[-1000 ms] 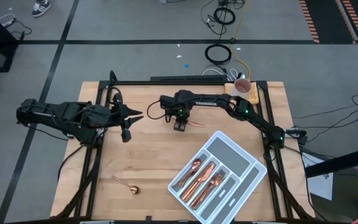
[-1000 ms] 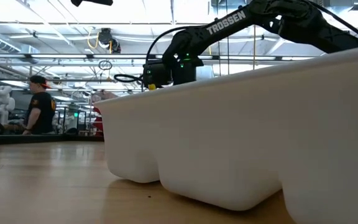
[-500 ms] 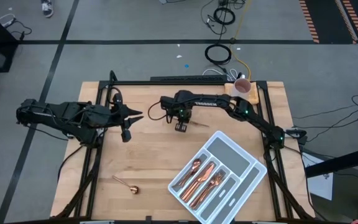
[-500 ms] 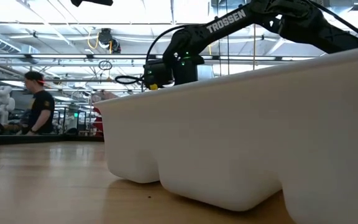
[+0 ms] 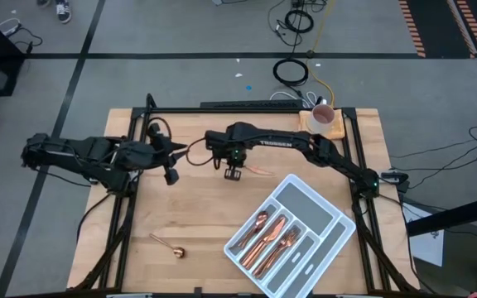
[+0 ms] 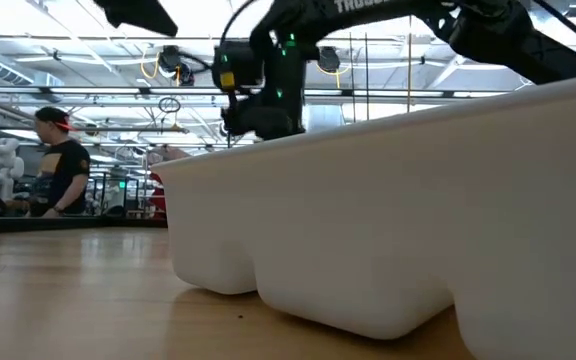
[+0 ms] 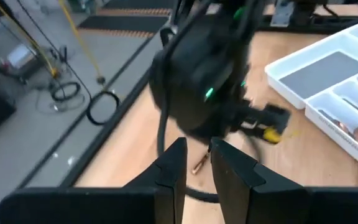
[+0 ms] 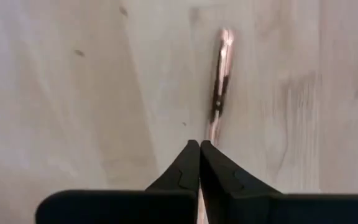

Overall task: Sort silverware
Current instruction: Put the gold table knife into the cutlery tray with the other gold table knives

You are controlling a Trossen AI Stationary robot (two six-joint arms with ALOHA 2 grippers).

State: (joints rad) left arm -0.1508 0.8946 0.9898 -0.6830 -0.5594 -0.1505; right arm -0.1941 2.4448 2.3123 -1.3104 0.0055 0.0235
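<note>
You are working on a pale wooden table [image 5: 197, 215] framed by dark rails, standing on a grey floor crossed by dark tape lines, with cable coils on the floor at 12 o'clock. Level across the table, a bright hall with ceiling trusses shows, and a person in a dark shirt [image 6: 63, 170] stands at its far side.

The grey-white tray [image 5: 291, 234] sits at 5 o'clock from table centre, holding several rose-gold pieces [image 5: 273, 234] in its narrow slots. A lone spoon [image 5: 168, 246] lies at 7 o'clock. Your right gripper [image 5: 233, 172], near centre, has its fingers pressed together, empty, above a thin copper utensil [image 8: 219, 93]; its slim handle lies flat on the wood. Your left gripper [image 5: 171, 176] hangs at 9 o'clock, fingers slightly parted, holding nothing.
</note>
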